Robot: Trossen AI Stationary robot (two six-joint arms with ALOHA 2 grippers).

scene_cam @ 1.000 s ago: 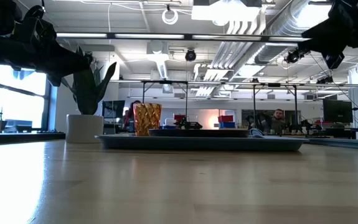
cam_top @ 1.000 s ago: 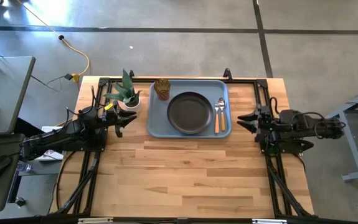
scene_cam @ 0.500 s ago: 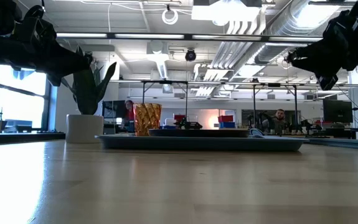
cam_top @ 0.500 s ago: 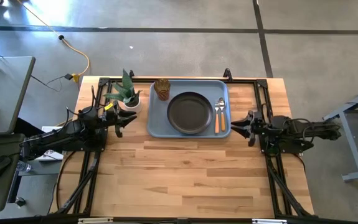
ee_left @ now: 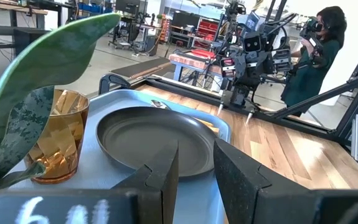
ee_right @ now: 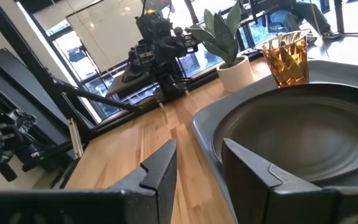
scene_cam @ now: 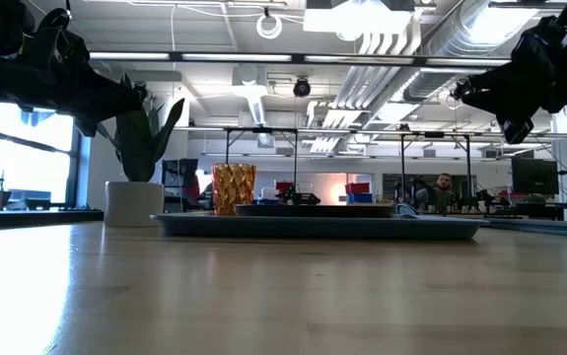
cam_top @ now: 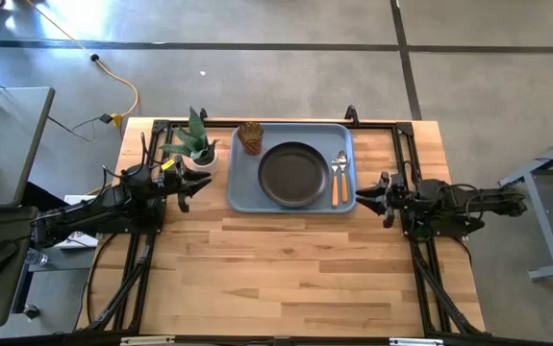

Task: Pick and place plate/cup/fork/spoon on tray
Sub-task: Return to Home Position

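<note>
Tray (cam_top: pixel 244 197) on the desk's far side holds dark plate (cam_top: pixel 293 174), amber cup (cam_top: pixel 250 135), spoon (cam_top: pixel 341 175), fork (cam_top: pixel 334 179). Right gripper (cam_top: pixel 367 199) moved closer to tray's right edge, fingers spread; left gripper (cam_top: pixel 193 189) unchanged, spread, empty.

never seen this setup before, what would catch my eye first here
The blue-grey tray at the table's far middle, already set: the dark plate in its centre, the amber cup in its far left corner, and the fork and spoon side by side along its right edge. A potted plant stands just left of the tray. The left gripper and right gripper flank the tray, both open and empty.
</note>
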